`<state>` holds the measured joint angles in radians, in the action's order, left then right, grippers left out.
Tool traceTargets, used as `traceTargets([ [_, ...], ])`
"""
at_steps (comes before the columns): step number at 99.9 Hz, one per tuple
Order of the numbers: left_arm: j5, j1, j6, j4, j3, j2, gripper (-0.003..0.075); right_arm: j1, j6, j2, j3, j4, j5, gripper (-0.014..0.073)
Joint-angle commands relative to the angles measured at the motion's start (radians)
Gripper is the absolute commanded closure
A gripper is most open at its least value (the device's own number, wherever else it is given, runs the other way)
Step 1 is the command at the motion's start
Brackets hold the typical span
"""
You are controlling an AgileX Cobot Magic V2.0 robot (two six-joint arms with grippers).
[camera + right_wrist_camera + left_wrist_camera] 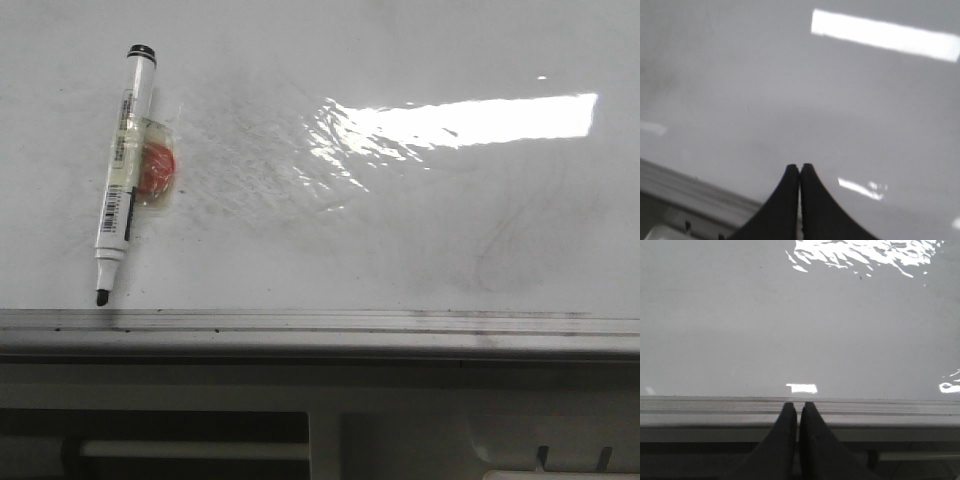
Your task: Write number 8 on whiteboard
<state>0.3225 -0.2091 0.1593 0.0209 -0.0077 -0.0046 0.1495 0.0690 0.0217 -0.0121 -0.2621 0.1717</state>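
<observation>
The whiteboard fills the front view, glossy white with faint grey smudges and a silver edge rail along its near side. No number 8 shows on it. A white marker pen with a black tip lies uncapped at the board's left, tip toward the rail, with an orange piece taped to its side. My left gripper is shut and empty over the rail. My right gripper is shut and empty above the board. Neither gripper shows in the front view.
A bright light reflection glares on the board's right half. Below the rail is the table's front frame with a dark recess. Grey erasure smears lie right of the pen.
</observation>
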Motion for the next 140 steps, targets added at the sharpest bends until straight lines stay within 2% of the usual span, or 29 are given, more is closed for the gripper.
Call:
traceTargets([
  [1,-0.119,0.003,0.027,-0.137,0.04,-0.026,0.0741,-0.006,-0.001,0.014,-0.011,-0.021,-0.203,0.0637],
  [10,-0.186,0.003,0.02,-0.457,0.04,-0.026,0.0741,-0.006,-0.001,0.014,-0.011,0.018,-0.313,0.0637],
  [24,-0.295,0.003,0.017,-0.613,0.04,-0.026,0.0741,-0.006,-0.001,0.014,-0.01,0.246,-0.332,0.0637],
  [36,-0.305,0.003,0.017,-0.846,0.032,-0.026,0.0741,-0.006,-0.001,0.014,0.006,0.471,-0.341,0.0637],
  [40,-0.299,0.003,0.012,-0.852,0.021,-0.026,0.0741,-0.006,-0.001,0.014,0.034,0.505,-0.334,0.0637],
  [47,-0.23,0.003,-0.027,-0.76,-0.024,-0.022,0.0741,-0.006,-0.017,0.018,0.102,0.503,-0.255,0.0637],
  [51,-0.179,0.003,-0.064,-0.701,-0.057,-0.008,0.0741,-0.006,-0.04,0.028,0.144,0.484,-0.151,0.0637],
  [61,-0.015,0.003,-0.096,-0.535,-0.176,0.07,0.0741,-0.006,-0.069,0.086,0.282,0.339,0.085,0.0637],
  [66,0.038,0.003,-0.098,-0.493,-0.228,0.129,0.074,-0.006,-0.069,0.132,0.341,0.278,0.209,0.0637],
  [73,0.079,0.003,-0.133,-0.479,-0.292,0.226,0.0735,-0.006,-0.069,0.188,0.41,0.241,0.305,0.0637],
  [80,0.101,0.003,-0.21,-0.506,-0.349,0.327,0.0677,-0.006,-0.069,0.231,0.463,0.241,0.343,0.0635],
  [87,0.13,0.001,-0.327,-0.561,-0.402,0.429,0.0542,-0.006,-0.069,0.26,0.501,0.245,0.356,0.0626],
  [92,0.147,-0.003,-0.408,-0.616,-0.433,0.493,0.0405,-0.006,-0.069,0.281,0.528,0.245,0.363,0.0579],
  [99,0.156,-0.031,-0.49,-0.701,-0.467,0.569,0.0288,-0.006,-0.069,0.305,0.56,0.245,0.368,0.0483],
  [108,0.163,-0.084,-0.621,-0.791,-0.489,0.657,0.0283,-0.003,-0.069,0.324,0.584,0.245,0.367,0.0332],
  [117,0.142,-0.152,-0.716,-0.831,-0.49,0.736,0.0297,0.016,-0.069,0.336,0.585,0.245,0.354,0.0218],
  [123,0.111,-0.198,-0.719,-0.835,-0.49,0.781,0.03,0.027,-0.069,0.343,0.585,0.245,0.354,0.0192],
  [140,-0.036,-0.339,-0.719,-0.917,-0.49,0.885,0.03,0.04,-0.069,0.353,0.585,0.243,0.351,0.0193],
])
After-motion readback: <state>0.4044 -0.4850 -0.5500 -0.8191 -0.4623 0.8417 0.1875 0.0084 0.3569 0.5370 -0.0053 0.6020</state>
